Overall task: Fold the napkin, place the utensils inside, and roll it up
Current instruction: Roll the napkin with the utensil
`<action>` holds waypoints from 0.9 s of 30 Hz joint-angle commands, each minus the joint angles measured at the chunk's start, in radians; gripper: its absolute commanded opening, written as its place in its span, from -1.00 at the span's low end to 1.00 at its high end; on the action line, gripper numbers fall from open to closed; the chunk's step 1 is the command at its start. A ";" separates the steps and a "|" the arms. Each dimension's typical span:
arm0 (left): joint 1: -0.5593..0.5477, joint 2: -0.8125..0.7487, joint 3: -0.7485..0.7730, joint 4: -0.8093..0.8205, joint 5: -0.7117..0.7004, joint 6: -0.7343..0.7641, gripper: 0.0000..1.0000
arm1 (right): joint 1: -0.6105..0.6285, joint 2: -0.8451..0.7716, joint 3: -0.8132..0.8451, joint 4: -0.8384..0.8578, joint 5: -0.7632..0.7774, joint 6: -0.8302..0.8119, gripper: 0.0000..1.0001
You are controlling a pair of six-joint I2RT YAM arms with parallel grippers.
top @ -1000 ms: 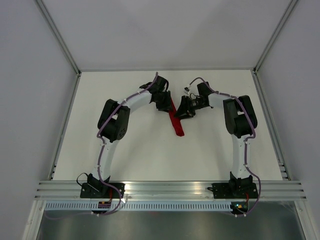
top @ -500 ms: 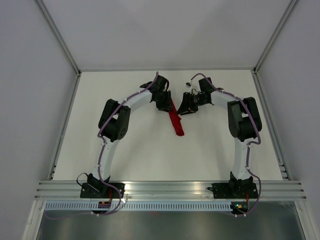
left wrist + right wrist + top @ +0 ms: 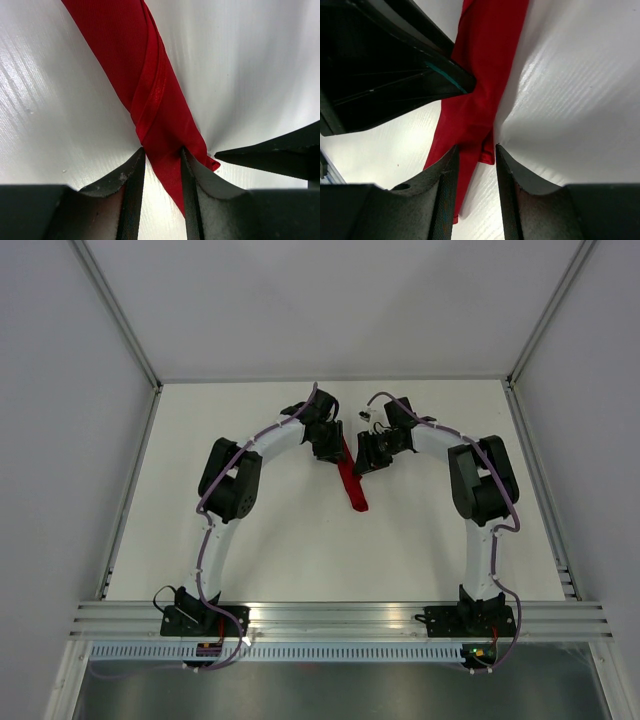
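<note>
Ok, status. The left pincer (image 3: 162,152) pinches the napkin (image 3: 150,85) partway along, with red cloth packed tight between both fingers. The right pincer (image 3: 476,150) straddles the same stretch from the other side. Cloth and a bit of hem fill most of its gap, but I can't tell if it's actually clamped or just bracketing. The two pincers sit just beside each other, and each shows up at the edge of the other's wrist view.

Progress, my read: the fold and the roll look done. The napkin is a narrow, tight roll with a spiral hem line wrapping round it, and no flat square is left. The knife isn't visible in any view. It's presumably inside the roll, but that can't be confirmed from here. What looks left is tidying or tucking this part, then letting go and backing both arms off.

Location: the roll lies flat on the bench (image 3: 300,540), around the middle and a bit toward the far side, between the two forearms.

Orientation, from the top view: the long axis runs roughly far to near. The middle part is under the pincers. The near end is free and points back toward the arm bases, skewed slightly to the robot's right. The roll looks straight, with no obvious bend along its length.
</note>
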 commanded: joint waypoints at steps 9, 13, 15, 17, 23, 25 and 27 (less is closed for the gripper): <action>0.000 0.057 0.057 -0.075 -0.020 0.053 -0.18 | 0.031 -0.057 -0.019 -0.011 0.156 -0.033 -0.26; 0.000 0.067 0.074 -0.083 -0.009 0.056 -0.17 | 0.048 -0.059 -0.024 -0.028 0.172 -0.045 -0.30; 0.000 0.070 0.082 -0.089 -0.006 0.059 -0.17 | 0.059 -0.056 -0.022 -0.034 0.179 -0.045 -0.31; 0.000 0.073 0.092 -0.090 -0.006 0.062 -0.16 | 0.067 -0.051 -0.019 -0.037 0.186 -0.047 -0.31; 0.001 0.103 0.148 -0.122 0.000 0.079 -0.15 | 0.099 -0.042 -0.013 -0.057 0.201 -0.047 -0.31; 0.001 0.110 0.160 -0.129 0.008 0.082 -0.14 | 0.110 -0.040 -0.010 -0.061 0.206 -0.048 -0.31; 0.001 0.118 0.177 -0.138 0.009 0.085 -0.14 | 0.114 -0.036 -0.002 -0.066 0.207 -0.047 -0.31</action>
